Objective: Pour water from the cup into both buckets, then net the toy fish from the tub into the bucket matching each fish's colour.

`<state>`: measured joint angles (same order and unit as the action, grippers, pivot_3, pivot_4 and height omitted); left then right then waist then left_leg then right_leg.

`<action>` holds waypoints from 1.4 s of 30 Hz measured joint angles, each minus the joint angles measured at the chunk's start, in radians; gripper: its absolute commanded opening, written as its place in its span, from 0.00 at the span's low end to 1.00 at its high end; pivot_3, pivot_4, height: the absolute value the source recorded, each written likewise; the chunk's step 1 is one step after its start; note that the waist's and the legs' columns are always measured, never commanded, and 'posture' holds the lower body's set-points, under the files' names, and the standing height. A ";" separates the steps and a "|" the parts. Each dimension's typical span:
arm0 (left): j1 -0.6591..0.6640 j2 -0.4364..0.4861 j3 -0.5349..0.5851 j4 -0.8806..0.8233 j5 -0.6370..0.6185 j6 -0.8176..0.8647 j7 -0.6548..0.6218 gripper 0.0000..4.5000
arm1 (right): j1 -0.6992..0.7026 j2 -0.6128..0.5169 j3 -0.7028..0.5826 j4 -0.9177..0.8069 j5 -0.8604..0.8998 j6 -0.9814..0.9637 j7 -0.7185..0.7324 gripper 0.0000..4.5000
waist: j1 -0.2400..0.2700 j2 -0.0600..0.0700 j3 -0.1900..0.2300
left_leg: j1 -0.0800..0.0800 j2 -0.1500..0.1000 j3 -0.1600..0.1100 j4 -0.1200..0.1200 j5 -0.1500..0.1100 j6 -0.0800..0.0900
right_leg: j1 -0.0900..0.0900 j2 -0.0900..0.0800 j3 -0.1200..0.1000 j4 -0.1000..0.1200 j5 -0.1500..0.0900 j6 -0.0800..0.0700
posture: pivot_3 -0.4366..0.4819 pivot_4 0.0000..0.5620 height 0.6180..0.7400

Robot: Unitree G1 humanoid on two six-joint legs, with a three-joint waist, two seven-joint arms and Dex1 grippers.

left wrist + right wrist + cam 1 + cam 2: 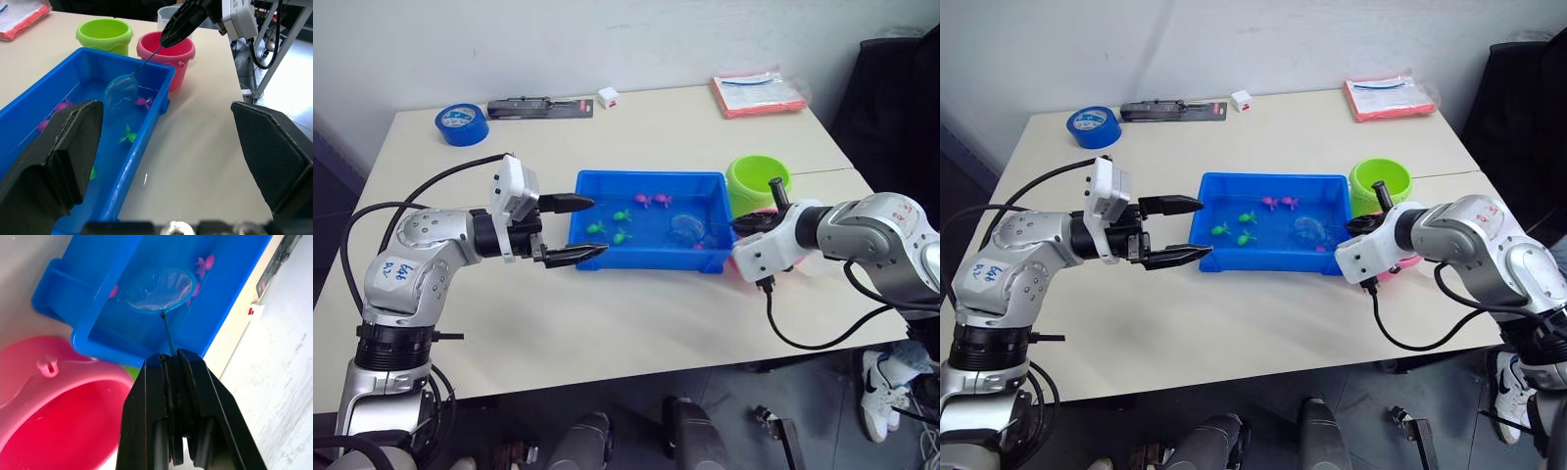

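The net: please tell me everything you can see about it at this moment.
The net is a small blue ring with fine, almost clear mesh on a thin dark stick. The right gripper is shut on the stick's end, so the stick slants down into the blue tub. The ring sits in the tub's end nearest the pink bucket, with a pink fish next to it. The mesh holds no fish.

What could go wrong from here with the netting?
The right gripper pinches the net only at the far end of its thin stick, so the hoop may twist or slip when lifted. The pink bucket stands right against the tub; the swinging arm might knock it. The open left gripper is held well above the tub, clear of it.
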<state>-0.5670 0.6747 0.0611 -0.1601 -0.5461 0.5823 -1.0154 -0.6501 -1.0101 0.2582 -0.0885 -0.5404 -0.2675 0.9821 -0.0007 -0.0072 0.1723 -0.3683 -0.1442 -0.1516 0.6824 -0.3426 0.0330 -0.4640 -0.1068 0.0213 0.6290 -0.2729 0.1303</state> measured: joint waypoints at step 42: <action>0.076 0.054 0.058 -0.104 -0.038 0.031 0.060 1.00 | -0.204 0.353 -0.108 -0.108 0.530 1.779 0.140 0.17 | 0.000 0.000 0.000 | -0.001 0.001 -0.002 0.000 0.000 0.000 | 0.000 -0.001 -0.002 0.000 0.001 -0.001 | 0.48 0.27 1.00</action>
<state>-0.4914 0.7288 0.1188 -0.2646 -0.5840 0.6133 -0.9555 -0.8544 -0.6571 0.1501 -0.1970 -0.0102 1.5118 1.1218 -0.0009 -0.0075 0.1720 -0.3693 -0.1435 -0.1540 0.6823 -0.3429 0.0327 -0.4636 -0.1082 0.0194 0.6288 -0.2722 0.1290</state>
